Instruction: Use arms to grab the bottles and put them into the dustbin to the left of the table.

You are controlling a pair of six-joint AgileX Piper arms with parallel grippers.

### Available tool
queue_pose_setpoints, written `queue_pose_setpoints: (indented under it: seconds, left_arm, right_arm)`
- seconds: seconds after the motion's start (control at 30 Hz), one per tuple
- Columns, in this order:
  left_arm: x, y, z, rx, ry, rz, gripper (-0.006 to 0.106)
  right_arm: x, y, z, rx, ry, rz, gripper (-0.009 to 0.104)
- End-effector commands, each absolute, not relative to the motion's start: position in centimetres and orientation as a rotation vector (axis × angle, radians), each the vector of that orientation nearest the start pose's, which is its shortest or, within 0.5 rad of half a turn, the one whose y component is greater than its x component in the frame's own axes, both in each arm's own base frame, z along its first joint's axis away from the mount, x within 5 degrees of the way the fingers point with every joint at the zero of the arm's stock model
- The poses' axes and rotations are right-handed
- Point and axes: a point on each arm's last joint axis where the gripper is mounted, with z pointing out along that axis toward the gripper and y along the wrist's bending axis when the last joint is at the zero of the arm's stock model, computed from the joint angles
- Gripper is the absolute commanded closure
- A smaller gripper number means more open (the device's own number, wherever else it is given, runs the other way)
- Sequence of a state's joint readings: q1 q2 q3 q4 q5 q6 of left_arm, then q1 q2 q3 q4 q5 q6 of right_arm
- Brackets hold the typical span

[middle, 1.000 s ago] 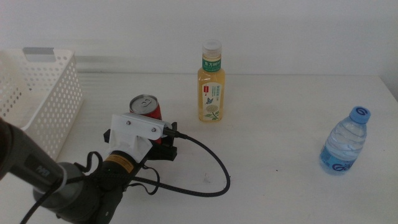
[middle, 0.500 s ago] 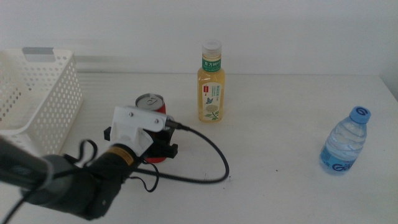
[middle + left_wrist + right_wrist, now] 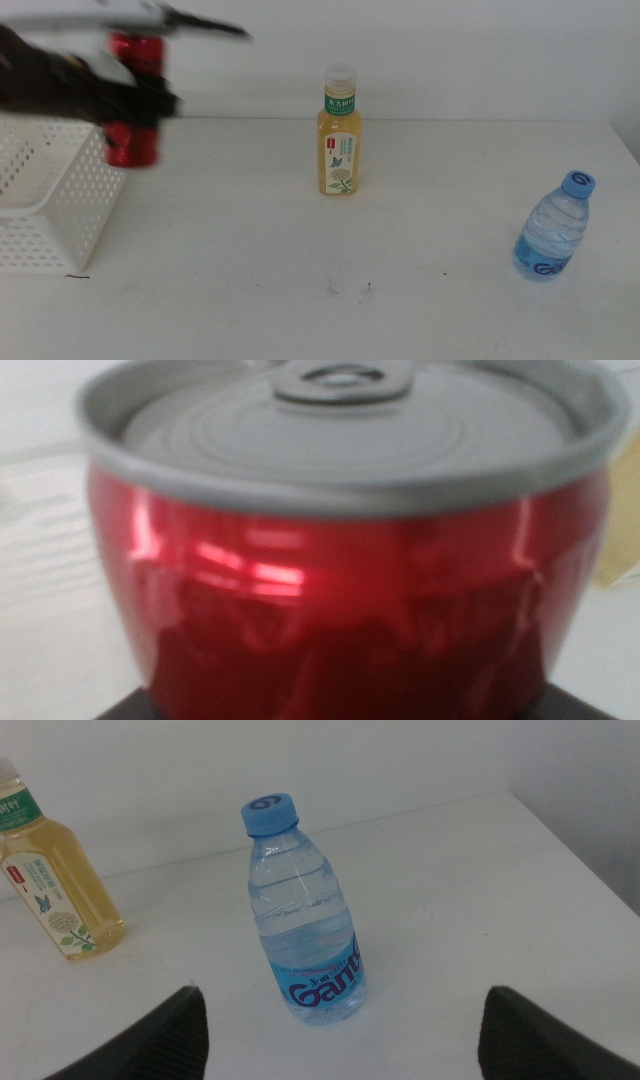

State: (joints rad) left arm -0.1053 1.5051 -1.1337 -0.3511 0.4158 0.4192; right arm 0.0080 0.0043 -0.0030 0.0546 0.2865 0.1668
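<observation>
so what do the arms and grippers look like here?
In the middle view the left arm is a motion-blurred black shape with a pale part on top. The right gripper shows two dark, blunt jaw tips, spread wide. No markings are legible.

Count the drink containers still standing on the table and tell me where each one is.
2. The yellow tea bottle stands upright at the table's far middle; the water bottle stands upright near the right edge. The red can is off the table, held in the left hand above the basket.
</observation>
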Motion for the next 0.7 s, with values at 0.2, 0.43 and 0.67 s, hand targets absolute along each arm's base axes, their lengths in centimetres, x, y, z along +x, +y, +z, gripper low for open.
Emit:
queue_pose_setpoints:
  seconds: [0.2, 0.43, 0.67]
  left_arm:
    - [35.1, 5.1, 37.2, 0.159, 2.347, -0.064, 0.102]
    - [36.6, 9.4, 35.3, 0.111, 2.443, -0.029, 0.102]
    - [38.9, 11.0, 29.7, 0.116, 2.609, -0.017, 0.102]
  right_arm:
    - [5.5, 0.1, 18.8, 0.178, 1.754, 0.168, 0.015]
    - [5.5, 0.1, 18.8, 0.178, 1.754, 0.168, 0.015]
    - [5.5, 0.1, 18.8, 0.178, 1.754, 0.168, 0.015]
